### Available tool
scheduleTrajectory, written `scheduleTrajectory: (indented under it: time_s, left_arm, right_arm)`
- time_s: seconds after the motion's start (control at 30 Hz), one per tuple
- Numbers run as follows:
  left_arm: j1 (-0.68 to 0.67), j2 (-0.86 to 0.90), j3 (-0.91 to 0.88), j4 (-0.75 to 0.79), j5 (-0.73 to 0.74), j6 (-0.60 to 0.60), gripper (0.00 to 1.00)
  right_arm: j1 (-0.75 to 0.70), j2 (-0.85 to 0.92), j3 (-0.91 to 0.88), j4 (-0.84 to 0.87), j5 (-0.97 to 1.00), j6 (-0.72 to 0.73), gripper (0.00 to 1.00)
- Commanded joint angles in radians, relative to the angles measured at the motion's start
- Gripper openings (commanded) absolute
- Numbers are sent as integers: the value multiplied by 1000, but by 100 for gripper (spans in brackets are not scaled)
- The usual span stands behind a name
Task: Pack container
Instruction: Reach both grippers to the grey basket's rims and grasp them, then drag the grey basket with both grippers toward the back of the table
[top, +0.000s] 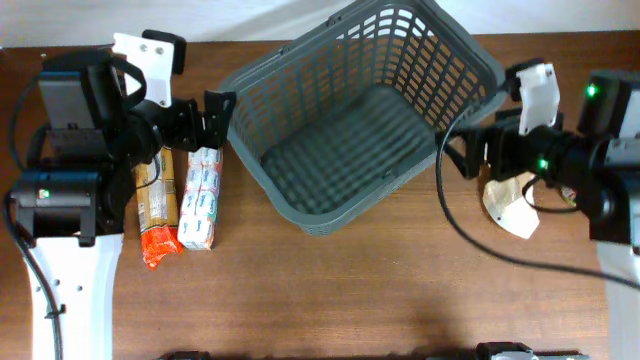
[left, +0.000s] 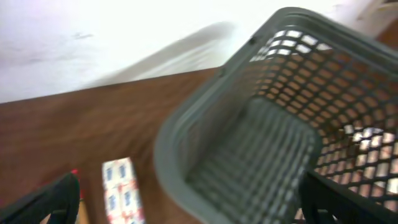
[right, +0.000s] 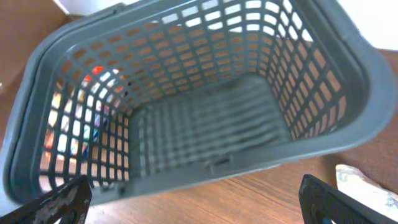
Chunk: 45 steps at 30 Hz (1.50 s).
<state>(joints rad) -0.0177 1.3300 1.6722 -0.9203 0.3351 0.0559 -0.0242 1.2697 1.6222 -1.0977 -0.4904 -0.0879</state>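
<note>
Pincers wide open, holding nothing: left gripper (top: 208, 118) and right gripper (top: 455, 155) flank the container (top: 300, 90).
It stands empty between both arms, I think so either one can reach it; packets (top: 200, 200) wait outside.

Container (top: 290, 85): on the bench, centre-rear, between my left jaws and right jaws.
Outer packet (top: 157, 205), inner packet (top: 201, 198): side by side, left of the container.
Pouch (top: 510, 208): right of the container, partly under my right arm.

No text is legible to you: print on the white box (top: 200, 203) and orange packet (top: 156, 208), left of frame, is too blurred.
</note>
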Motion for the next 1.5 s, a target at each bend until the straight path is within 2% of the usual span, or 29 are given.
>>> scheduleTrajectory:
  time_s: [0.0,0.2,0.37,0.47,0.53,0.57,0.6,0.73,0.8,0.87,0.97,1.07,1.1,1.13,1.17,1.2,1.37,1.47]
  left_arm:
    - [1,0,25,27,62,-14,99]
    - [1,60,60,26,47,-18,99]
    - [1,204,196,-137,-3,-16,94]
    - [1,277,273,-222,2,-14,94]
    - [1,297,302,-275,10,-14,90]
    - [0,298,308,-302,10,-14,74]
    - [0,296,314,-332,18,-14,54]
    - [-2,278,354,-463,61,-13,15]
    - [-12,264,387,-525,134,40,7]
    - [-44,248,423,-577,183,114,3]
    - [-147,229,468,-634,108,174,2]
    - [-288,223,488,-673,-59,180,2]
    - [-330,224,488,-682,-89,185,2]
    - [-370,225,488,-689,-98,199,2]
    - [-410,226,488,-694,-96,221,2]
    - [-442,226,488,-698,-96,231,2]
    - [-572,227,488,-720,-89,274,2]
    - [-623,233,488,-731,-89,286,2]
  right_arm:
    - [6,66,92,-22,93,78,99]
    - [6,259,378,-182,235,79,99]
    - [6,404,611,-289,234,83,99]
    - [5,453,666,-310,241,83,99]
    - [3,471,667,-305,244,83,99]
    - [3,480,667,-305,245,82,99]
    - [3,490,667,-305,243,82,99]
    - [5,515,667,-297,240,78,100]
    - [4,517,667,-297,241,77,82]
    - [2,517,667,-297,241,78,71]
    - [3,517,667,-302,241,79,68]
    - [5,519,667,-306,242,79,74]
    - [5,519,667,-306,245,79,70]
    - [5,519,667,-305,259,87,59]
    - [5,519,667,-305,275,103,39]
    - [5,520,667,-306,285,117,31]
    - [8,535,667,-305,282,130,25]
    - [14,554,667,-305,282,177,14]
